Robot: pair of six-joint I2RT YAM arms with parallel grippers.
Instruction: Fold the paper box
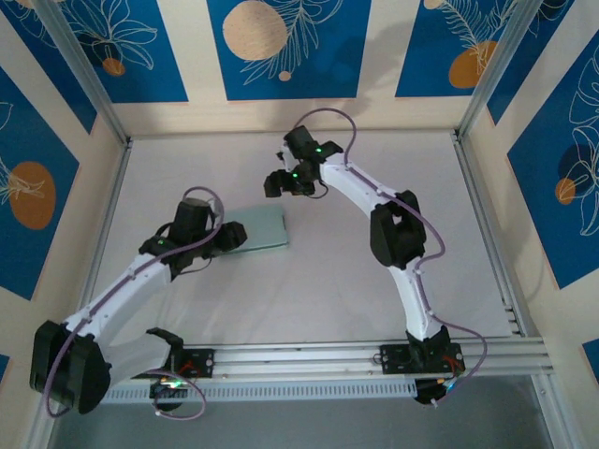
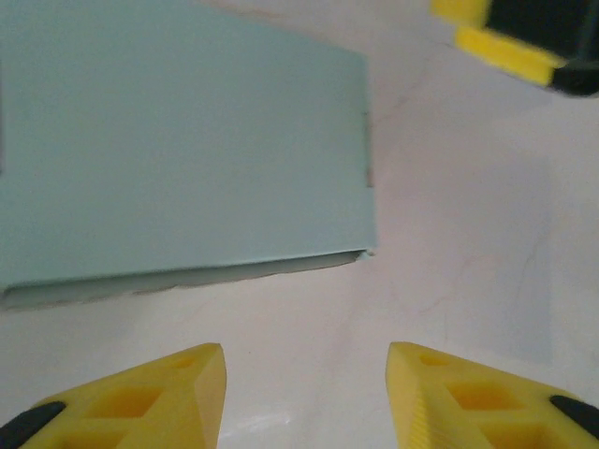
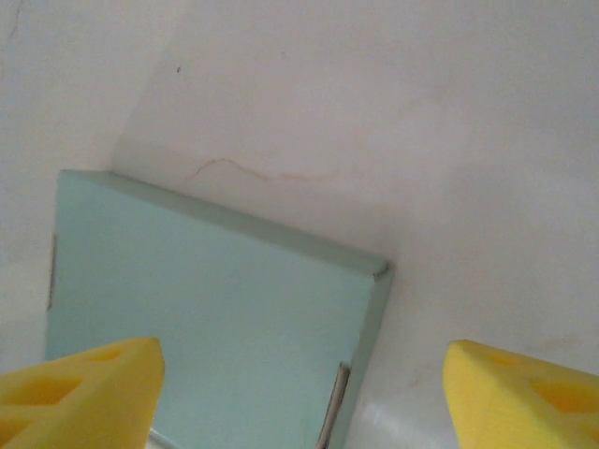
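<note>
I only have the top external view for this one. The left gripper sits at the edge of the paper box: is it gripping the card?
Observer: No. The left wrist view shows the left gripper open, with bare table between its fingertips and the paper box.
Operator: Is the right gripper holding anything?
Observer: Nothing. The right wrist view shows the right gripper open, with a corner of the box beyond its fingers.
Operator: Is the box closed up?
Observer: It lies flat as a closed shape, with a thin seam along one side.
</note>
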